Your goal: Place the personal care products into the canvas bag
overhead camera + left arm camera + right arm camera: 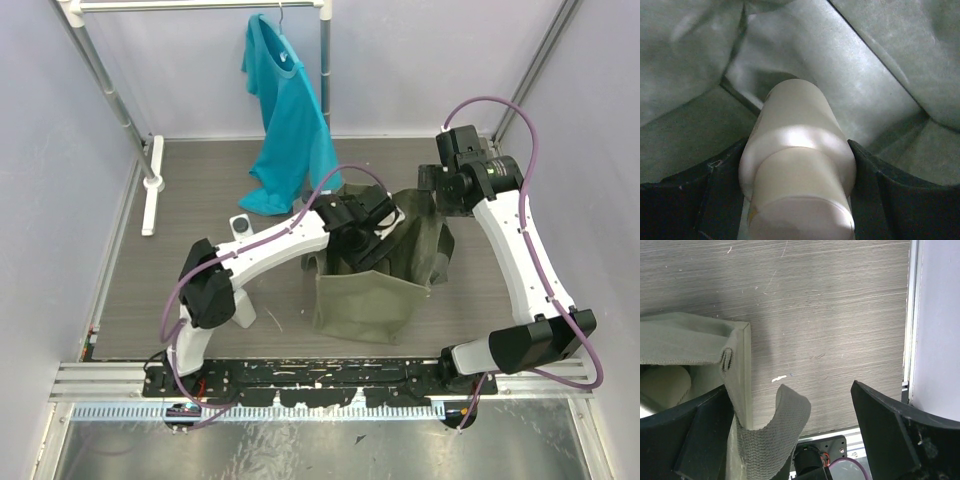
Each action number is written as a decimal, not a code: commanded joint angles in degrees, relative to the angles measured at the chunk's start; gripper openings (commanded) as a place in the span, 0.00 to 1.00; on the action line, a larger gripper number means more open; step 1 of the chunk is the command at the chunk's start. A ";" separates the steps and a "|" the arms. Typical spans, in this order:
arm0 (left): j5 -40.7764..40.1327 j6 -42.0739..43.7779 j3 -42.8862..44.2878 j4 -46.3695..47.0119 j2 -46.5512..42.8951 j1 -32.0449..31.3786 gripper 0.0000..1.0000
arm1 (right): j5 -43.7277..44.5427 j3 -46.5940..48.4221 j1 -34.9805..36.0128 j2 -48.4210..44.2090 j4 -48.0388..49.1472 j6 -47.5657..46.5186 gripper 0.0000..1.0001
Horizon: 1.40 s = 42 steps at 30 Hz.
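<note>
The white bottle with the beige cap (pixel 795 115) is clamped between the fingers of the left gripper (pixel 797 170), which is lowered inside the canvas bag (pixel 372 295); fabric walls and a floor seam are seen just beyond the bottle. The right gripper (pixel 785 390) is spread wide at the bag's rim with nothing gripped, the fabric edge lying just beside one finger. As the soft mouth is not pinned, a wall could be dragged inward, or the strap (pixel 784 432) snagged, when the left arm is lifted out, and the bag could be tipped. A pale shape (pixel 665 385) inside the bag is possibly another bottle, but too little is shown. A grey-capped bottle (pixel 240 226) lies on the table (pixel 180 200), well apart from the bag; another white bottle is partly visible below the left arm.
</note>
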 commanded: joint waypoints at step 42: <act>-35.63 -6.18 23.36 -14.16 -9.04 1.77 0.98 | -0.80 -3.70 -0.13 -0.20 4.90 -2.23 1.00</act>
